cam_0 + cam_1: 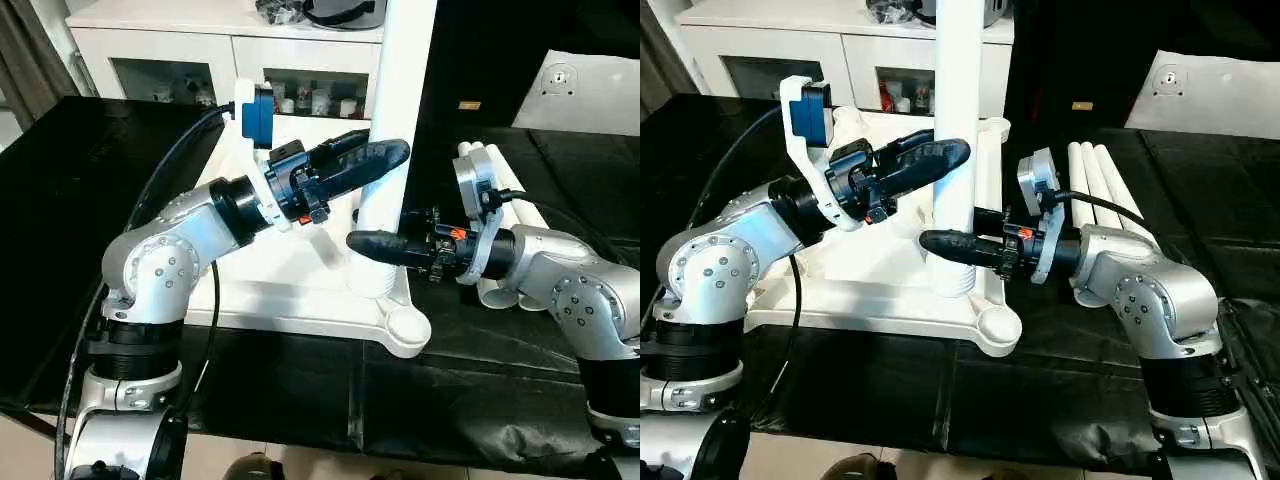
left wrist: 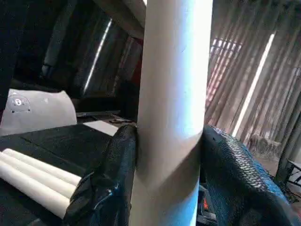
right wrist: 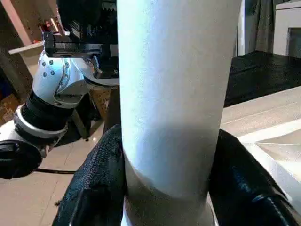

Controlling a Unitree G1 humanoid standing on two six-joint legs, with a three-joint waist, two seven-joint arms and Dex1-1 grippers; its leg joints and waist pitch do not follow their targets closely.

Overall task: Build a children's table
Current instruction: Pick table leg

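Two pincers, left [image 1: 385, 160] above right [image 1: 365, 243], seemingly clamping upright leg [image 1: 395, 120].

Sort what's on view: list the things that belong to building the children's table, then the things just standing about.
Job:
white plastic square tabletop
upright white tubular leg, gripped by both hands
three spare white tubular legs

Standing about:
white glass-door cabinet
black-covered work table
white panel

A white leg [image 1: 957, 130] is held upright near a corner socket of the upturned tabletop [image 1: 880, 290]. The left gripper [image 1: 940, 155] clasps it higher up, the right gripper [image 1: 945, 243] lower down. 3 more legs [image 1: 1102, 180] lie just beside the tabletop.
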